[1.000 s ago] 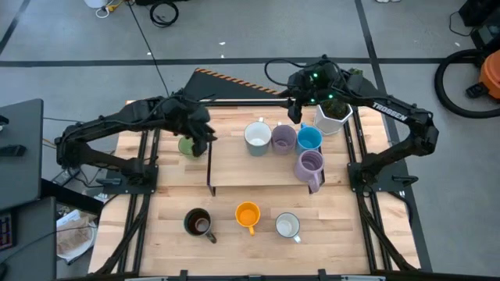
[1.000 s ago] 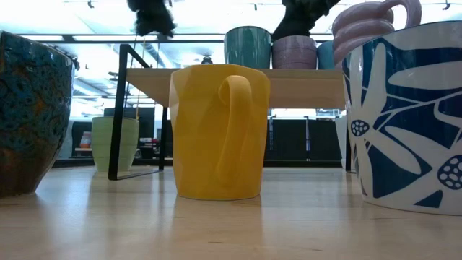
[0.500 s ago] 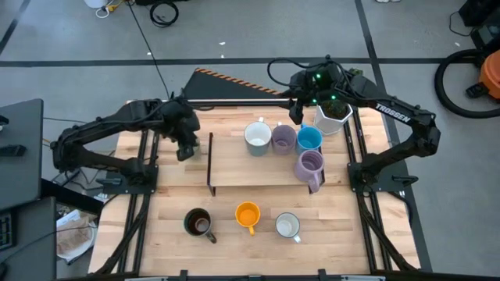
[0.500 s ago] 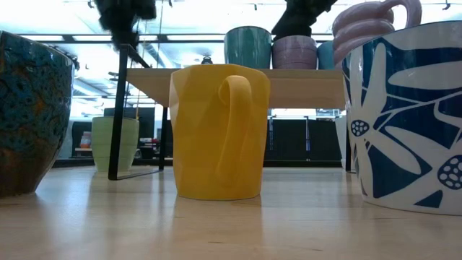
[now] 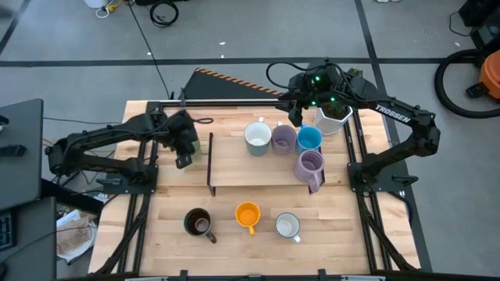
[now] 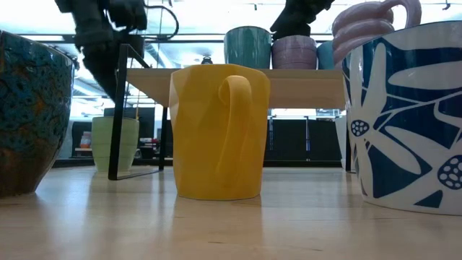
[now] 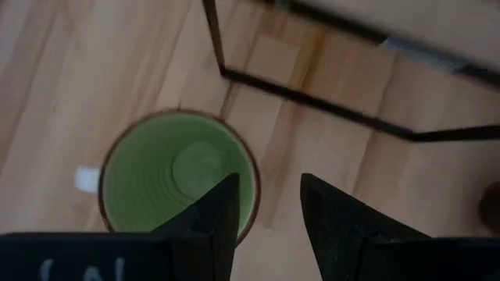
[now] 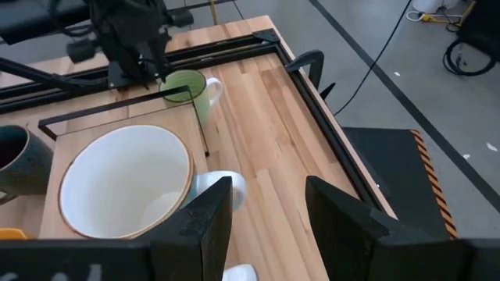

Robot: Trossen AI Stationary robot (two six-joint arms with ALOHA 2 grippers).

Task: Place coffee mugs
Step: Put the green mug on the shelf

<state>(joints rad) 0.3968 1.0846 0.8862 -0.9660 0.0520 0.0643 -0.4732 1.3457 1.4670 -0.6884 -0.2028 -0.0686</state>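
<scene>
The green mug [image 7: 178, 176] stands upright on the table left of the raised shelf [image 5: 258, 168]; in the high view my left arm mostly covers it. My left gripper [image 7: 269, 207] is open above its rim, one finger over the mouth and one outside, apart from it in the low view [image 6: 101, 50]. The white [image 5: 258, 135], lavender [image 5: 283, 138], blue [image 5: 309, 139] and taller lavender [image 5: 309, 165] mugs stand on the shelf. The dark brown [image 5: 198, 223], orange [image 5: 248, 215] and pale grey-white [image 5: 287, 225] mugs stand near the near edge. My right gripper [image 8: 269, 211] hangs open above the shelf's far edge.
The white faceted planter with a cactus [image 5: 333, 115] stands at the far right corner beside my right gripper. The shelf's dark metal leg frame [image 5: 209, 160] rises close to the right of the green mug. Bare wood lies between the shelf and the near row of mugs.
My left gripper has moved from the shelf's far left corner toward the table's left and near edges and come down, ending over the green mug. The mugs have stayed where they were.
</scene>
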